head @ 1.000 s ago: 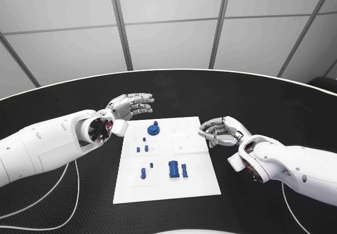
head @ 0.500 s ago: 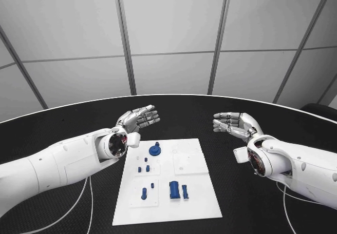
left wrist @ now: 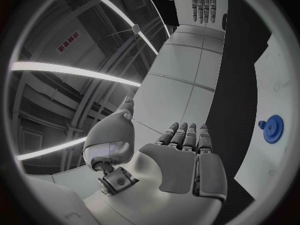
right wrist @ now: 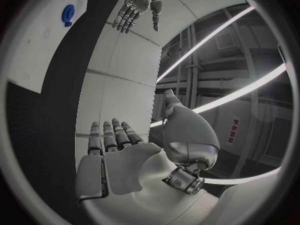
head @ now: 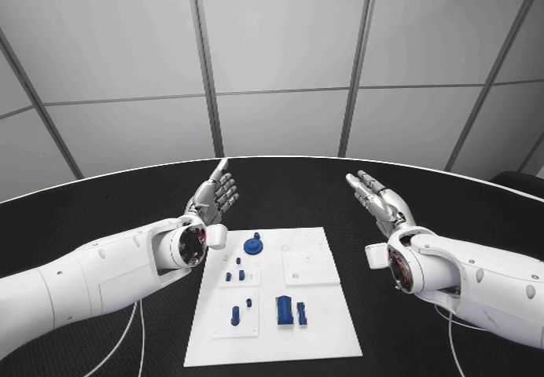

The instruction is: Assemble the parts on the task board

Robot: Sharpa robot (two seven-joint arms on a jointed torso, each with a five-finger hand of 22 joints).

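Both hands have lifted up off the board (head: 321, 318); left hand (head: 215, 195) and right hand (head: 379, 199) are flat, holding nothing; blue parts (head: 284, 310) sit below, between them

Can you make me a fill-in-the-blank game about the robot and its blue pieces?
1. The blue parts sit on a white task board that lies on a ____ table.
2. The left robot hand is holding ____.
3. The blue gear lies at the board's end that is ____ from the robot.
4. The fingers of the right robot hand are stretched ____.

Missing words: black; nothing; farthest; straight
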